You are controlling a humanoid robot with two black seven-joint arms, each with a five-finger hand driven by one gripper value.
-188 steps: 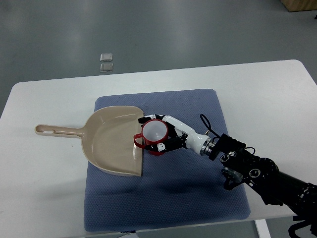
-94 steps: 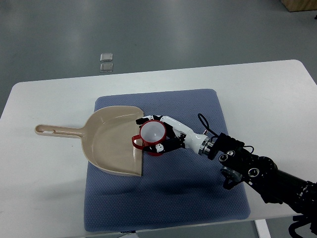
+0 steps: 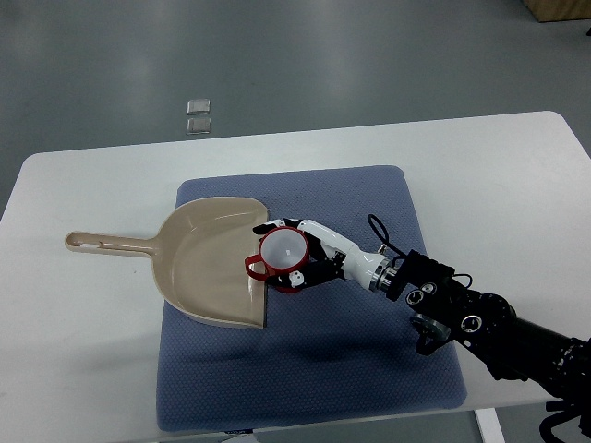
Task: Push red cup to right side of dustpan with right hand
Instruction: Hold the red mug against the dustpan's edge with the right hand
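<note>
Right hand [image 3: 300, 254] curls its fingers around one red cup [image 3: 282, 259] touching one dustpan's [image 3: 205, 258] open edge.

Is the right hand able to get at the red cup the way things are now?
Yes, it looks so. The right hand is already at the red cup, fingers curled around its right side, at the open edge of the dustpan. Nothing lies between them.

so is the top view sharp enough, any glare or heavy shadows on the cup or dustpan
Top view: sharp and evenly lit; the red cup and dustpan have crisp edges. Soft glare on the grey floor beyond the table. A faint, diffuse shadow lies on the blue mat beneath the right hand and its arm.
</note>
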